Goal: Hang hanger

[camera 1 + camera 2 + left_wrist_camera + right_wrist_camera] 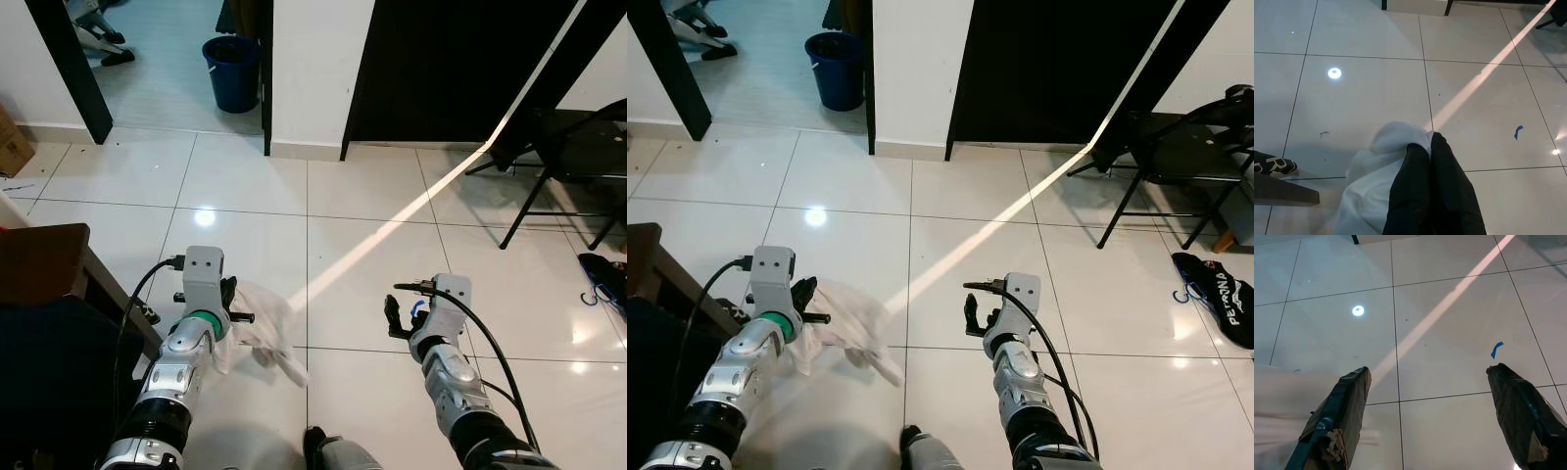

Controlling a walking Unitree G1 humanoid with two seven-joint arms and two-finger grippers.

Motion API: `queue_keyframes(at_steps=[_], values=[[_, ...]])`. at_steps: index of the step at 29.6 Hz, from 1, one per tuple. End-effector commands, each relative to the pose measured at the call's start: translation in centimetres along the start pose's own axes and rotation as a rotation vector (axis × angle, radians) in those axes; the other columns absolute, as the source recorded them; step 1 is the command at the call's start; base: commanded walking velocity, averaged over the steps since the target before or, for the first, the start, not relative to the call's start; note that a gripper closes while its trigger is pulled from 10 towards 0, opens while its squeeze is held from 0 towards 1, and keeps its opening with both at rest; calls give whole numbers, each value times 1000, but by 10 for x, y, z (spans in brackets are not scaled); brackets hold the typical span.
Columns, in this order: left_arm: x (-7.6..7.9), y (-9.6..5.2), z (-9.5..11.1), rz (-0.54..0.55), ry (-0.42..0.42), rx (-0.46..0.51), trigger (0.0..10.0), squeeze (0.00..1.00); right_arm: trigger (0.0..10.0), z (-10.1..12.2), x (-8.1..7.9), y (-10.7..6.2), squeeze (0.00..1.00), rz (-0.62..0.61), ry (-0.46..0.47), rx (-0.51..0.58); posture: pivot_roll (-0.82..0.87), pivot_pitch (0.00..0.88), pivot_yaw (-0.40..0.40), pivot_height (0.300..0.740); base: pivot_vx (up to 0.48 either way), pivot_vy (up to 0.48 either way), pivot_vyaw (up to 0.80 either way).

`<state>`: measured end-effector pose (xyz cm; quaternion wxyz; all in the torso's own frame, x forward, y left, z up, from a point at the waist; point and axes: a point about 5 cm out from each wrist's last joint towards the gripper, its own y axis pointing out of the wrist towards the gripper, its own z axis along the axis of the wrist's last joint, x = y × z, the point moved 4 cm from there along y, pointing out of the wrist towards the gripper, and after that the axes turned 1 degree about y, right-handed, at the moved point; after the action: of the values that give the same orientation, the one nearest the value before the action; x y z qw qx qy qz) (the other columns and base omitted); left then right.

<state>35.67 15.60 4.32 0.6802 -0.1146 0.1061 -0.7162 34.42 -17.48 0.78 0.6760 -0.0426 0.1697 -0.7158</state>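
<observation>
A robot stands on a white tiled floor (362, 176), both silver arms held out low in front of it.

Nearest, at about 7 o'clock in the head view, the left gripper (233, 305) has its two black fingers (1432, 196) pressed together on a white cloth (269, 333). The cloth hangs bunched from the fingers and trails toward 5 o'clock, above the floor. No hanger can be made out in the cloth or in either gripper.

At about 5 o'clock, the right gripper (395, 318) hangs over bare tile with its fingers (1342, 416) spread wide and nothing between them. A small scrap of blue tape (1496, 349) lies on the tile under it.

At 8 o'clock, beside the left arm, stands the corner of a dark wooden table (44, 262).

A pale stripe of light (392, 227) runs slantwise over the tiles, from between the grippers up toward 1 o'clock.

Farther off at 3 o'clock, a black garment (1220, 294) with white lettering lies on the floor. At 2 o'clock stands a black folding chair (573, 157).

At the far side, at 12 o'clock, a white wall section (318, 69) divides two openings. The one at 1 o'clock is dark. Through the one at 11 o'clock, a blue bucket (233, 70) stands on a lighter floor.
</observation>
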Motion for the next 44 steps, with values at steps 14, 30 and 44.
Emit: queue_keyframes(at_steps=[14,30,44], values=[[5,-3,-3,-6,5,3,10000,0,10000,-8,7,-4,0,-10,-12,-29,9,113,-10,740,0,-290,0],[2,-3,-4,9,-5,0,10000,0,10000,-8,8,-4,0,-7,-20,-32,5,113,-15,740,0,-290,0],[-2,-1,-1,-1,-2,-16,10000,0,10000,-6,8,-3,0,-6,-20,-31,9,113,-19,740,0,164,0]])
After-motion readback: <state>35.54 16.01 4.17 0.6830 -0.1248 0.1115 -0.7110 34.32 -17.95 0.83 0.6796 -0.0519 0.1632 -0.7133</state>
